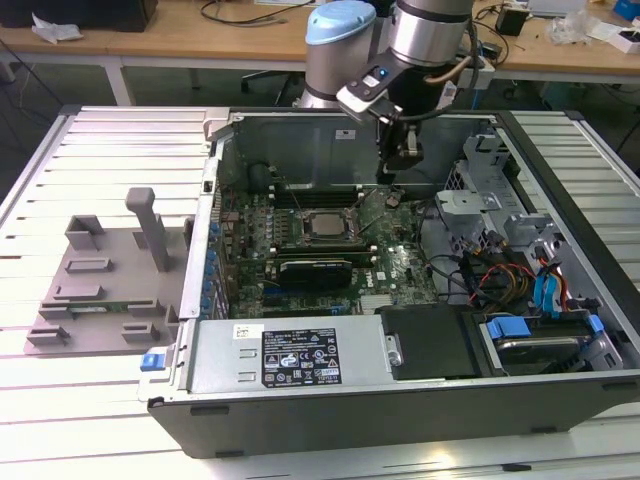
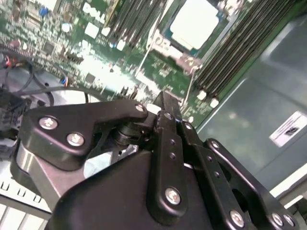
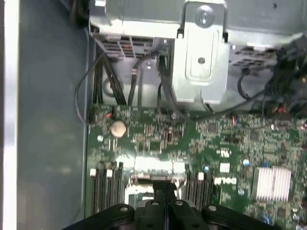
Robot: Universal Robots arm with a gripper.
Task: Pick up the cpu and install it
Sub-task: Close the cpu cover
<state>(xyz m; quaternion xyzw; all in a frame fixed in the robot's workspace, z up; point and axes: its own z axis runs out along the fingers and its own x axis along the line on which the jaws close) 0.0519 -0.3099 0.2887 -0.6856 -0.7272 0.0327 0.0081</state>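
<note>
- A grey sheet-metal case (image 1: 215, 360) is laid open.
- A green board (image 1: 400, 262) is housed inside.
- The black jointed gripper (image 1: 396, 168) is held above it, fingers (image 2: 165, 139) pressed together on nothing.
- The flat, silvery, square cpu (image 1: 322, 224) is seated on that board, apart from the gripper.

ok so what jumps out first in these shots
The open computer case with the robot arm reaching in: its gripper hangs above the green motherboard. At the board's middle lies the silvery cpu. A grey plastic tray rests on the slatted table at the exterior view's left.
</note>
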